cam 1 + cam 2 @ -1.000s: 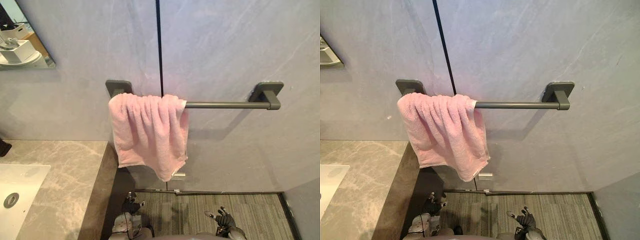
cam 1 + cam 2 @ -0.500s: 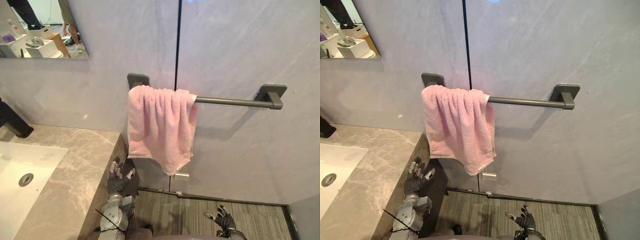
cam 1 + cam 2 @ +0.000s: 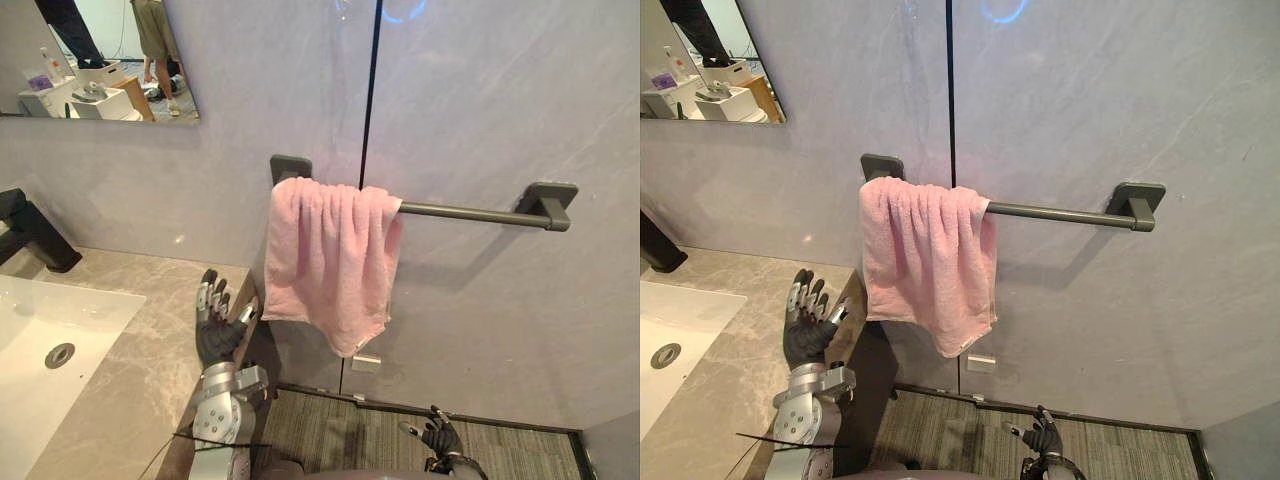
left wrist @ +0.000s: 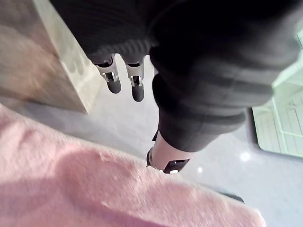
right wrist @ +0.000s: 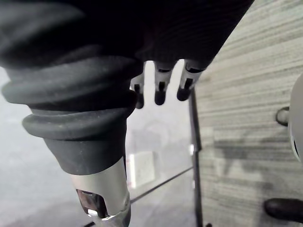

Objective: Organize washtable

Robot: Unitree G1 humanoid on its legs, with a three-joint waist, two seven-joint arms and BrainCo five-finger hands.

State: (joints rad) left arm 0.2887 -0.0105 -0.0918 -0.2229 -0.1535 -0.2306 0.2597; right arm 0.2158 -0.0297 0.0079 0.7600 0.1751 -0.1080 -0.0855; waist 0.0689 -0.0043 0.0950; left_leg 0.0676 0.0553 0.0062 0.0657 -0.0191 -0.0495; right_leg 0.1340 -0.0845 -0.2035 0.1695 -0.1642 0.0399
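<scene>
— Nearest first: where are the hands?
— The right hand [image 3: 437,440] hangs low over the striped grey floor covering [image 3: 360,435], fingers loosely spread, holding nothing. The left hand [image 3: 215,335] stands upright by the corner of the grey marble table [image 3: 120,380], fingers straight, nothing in it.
— Does it touch the towel?
— No. The pink terry towel [image 3: 330,255] hangs just beside it, on its right, apart from the fingers. It is bunched over the left end of the dark grey metal wall bar [image 3: 470,213], one corner dipping lower than the rest.
— And the table?
— A white rectangular basin [image 3: 30,325] is sunk into it, with a black tap [image 3: 30,235] behind, at the wall.
— Farther back?
— The grey stone wall [image 3: 480,100], and a mirror [image 3: 110,60] above the tap.
</scene>
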